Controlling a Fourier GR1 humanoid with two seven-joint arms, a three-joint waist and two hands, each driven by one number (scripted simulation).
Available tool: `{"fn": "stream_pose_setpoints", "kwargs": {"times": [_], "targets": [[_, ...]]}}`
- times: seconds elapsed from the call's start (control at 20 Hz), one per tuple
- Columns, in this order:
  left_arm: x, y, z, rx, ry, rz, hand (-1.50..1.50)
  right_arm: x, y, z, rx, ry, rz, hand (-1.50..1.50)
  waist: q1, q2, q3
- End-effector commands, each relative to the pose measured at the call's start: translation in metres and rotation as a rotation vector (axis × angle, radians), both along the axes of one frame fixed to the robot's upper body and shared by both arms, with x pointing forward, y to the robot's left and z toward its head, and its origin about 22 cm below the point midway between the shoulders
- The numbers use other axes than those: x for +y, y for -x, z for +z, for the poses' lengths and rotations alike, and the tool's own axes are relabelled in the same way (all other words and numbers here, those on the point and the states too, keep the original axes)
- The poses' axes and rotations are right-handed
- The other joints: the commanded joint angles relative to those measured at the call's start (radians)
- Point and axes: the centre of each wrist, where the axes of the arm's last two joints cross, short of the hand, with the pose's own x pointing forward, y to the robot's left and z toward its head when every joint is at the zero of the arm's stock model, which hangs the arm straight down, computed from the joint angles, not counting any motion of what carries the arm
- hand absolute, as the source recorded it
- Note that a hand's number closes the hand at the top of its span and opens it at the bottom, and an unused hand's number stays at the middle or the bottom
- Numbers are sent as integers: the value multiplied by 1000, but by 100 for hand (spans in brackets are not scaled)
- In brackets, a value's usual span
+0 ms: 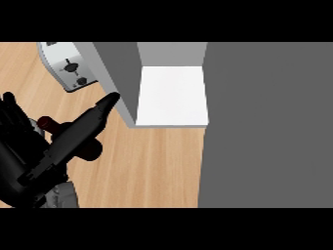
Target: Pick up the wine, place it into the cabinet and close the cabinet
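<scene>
Wine [91, 151] hides behind L hand [10, 161], left of cabinet [173, 95], open so wine fits in; can't tell if hand grips it.

Readable text: none can be made out.
Toaster [68, 68]: two dark dials are borne, at the worktop's [155, 166] far left corner; no marks can be read by them.
Wine [46, 122]: only dark red parts are shown, no label.
</scene>
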Motion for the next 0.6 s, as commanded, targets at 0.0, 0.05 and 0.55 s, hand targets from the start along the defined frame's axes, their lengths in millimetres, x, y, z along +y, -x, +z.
{"fn": "stream_pose_setpoints", "kwargs": {"times": [0.0, 0.05, 0.55], "targets": [[7, 11, -12, 18, 64, 8, -150, 6, 26, 16, -57, -68, 47, -150, 2, 1, -1], [21, 8, -12, 19, 72, 16, -150, -5, 34, 11, -58, -37, 52, -150, -5, 1, 0], [39, 13, -48, 99, 102, 15, -150, 4, 44, 30, -39, -25, 65, -150, -5, 1, -1]]}}
